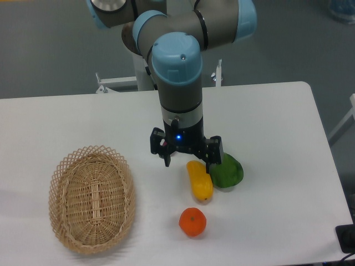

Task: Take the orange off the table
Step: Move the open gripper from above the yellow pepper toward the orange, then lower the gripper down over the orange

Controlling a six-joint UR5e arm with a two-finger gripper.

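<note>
The orange (pixel 192 221) is sitting round, no long axis, on the worktop (pixel 277 122), below the claw (pixel 187 160), which is hanging open, holding nothing.

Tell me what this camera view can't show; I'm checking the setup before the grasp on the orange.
- Green vegetable: its upper left is covered by the gripper, so its full shape is unclear.
- Yellow fruit: its top end sits under the gripper.
- Gripper jaws: seen from above against the dark body, so the opening is hard to read.
- Dark object at the right edge: cut off by the frame, unidentifiable.
- Orange: fully visible.
</note>
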